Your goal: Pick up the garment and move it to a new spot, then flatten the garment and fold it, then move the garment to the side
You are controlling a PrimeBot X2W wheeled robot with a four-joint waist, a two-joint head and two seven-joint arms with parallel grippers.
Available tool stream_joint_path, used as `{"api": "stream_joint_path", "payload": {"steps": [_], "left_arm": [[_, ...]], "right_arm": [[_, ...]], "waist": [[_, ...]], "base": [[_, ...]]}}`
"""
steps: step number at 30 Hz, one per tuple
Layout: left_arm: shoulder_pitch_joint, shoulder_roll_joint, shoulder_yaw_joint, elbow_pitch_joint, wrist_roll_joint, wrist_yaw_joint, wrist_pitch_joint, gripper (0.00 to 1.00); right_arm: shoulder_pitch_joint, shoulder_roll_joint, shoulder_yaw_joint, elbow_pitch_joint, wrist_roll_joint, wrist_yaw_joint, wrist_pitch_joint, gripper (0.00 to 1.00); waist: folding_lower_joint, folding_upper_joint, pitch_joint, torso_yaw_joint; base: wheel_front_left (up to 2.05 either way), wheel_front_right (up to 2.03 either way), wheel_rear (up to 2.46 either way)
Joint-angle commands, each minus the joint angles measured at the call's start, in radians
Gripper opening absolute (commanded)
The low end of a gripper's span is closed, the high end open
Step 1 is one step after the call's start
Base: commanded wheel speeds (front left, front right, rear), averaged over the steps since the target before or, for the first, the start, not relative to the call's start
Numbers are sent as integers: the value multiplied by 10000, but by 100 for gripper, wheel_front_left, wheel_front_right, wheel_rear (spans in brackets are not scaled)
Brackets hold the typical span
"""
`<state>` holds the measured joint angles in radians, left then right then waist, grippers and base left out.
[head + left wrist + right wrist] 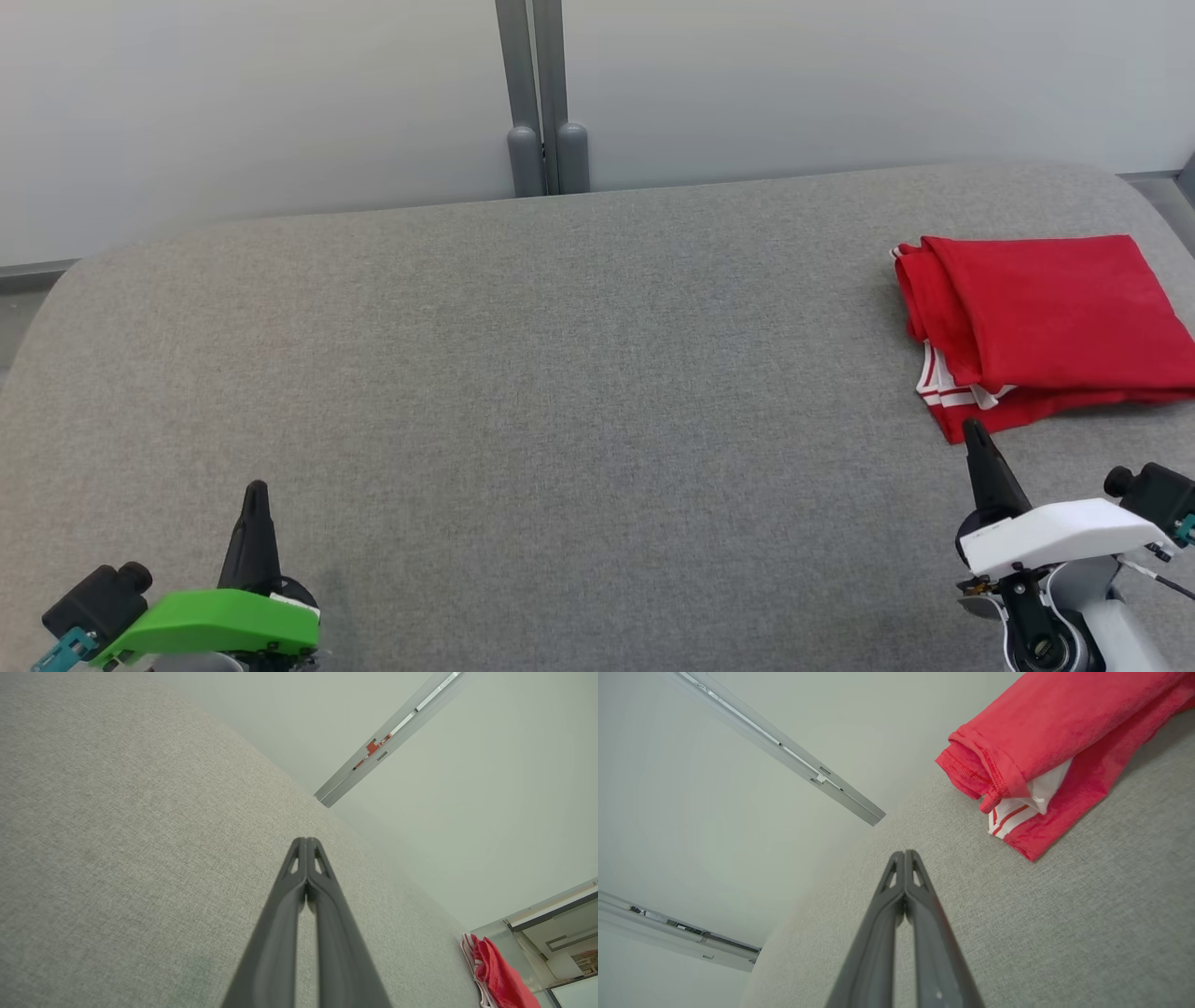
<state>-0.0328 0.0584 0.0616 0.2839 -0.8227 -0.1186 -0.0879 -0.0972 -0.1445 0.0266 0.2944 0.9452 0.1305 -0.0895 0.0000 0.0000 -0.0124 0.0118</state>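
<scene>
We see a grey fabric-topped desk (560, 373) with a pale wall behind it. A red garment (1046, 327) with white striped trim lies folded at the desk's far right. The right claw (974, 431) is closed and holds nothing, its tip just beside the garment's near corner. The left claw (256, 489) is also closed and holds nothing, over bare fabric well apart from the garment.

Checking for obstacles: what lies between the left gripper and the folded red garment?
The head view shows just bare grey cloth surface between the left gripper and the red garment.
</scene>
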Motion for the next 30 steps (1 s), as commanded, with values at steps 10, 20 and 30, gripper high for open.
{"api": "stream_joint_path", "payload": {"steps": [10,20,30], "left_arm": [[-396,22,139,-219,-1458,4,371,0],[-483,5,214,-270,-2562,6,663,0],[-568,-12,275,-320,-3584,8,925,0]], "right_arm": [[-247,120,-304,-209,1243,3,367,0],[-248,259,-501,-253,2179,4,656,0],[-256,394,-685,-292,3037,4,928,0]], "waist": [[0,0,14,-14],[0,0,28,-28],[0,0,42,-42]], "base": [[0,0,0],[0,0,0],[0,0,0]]}}
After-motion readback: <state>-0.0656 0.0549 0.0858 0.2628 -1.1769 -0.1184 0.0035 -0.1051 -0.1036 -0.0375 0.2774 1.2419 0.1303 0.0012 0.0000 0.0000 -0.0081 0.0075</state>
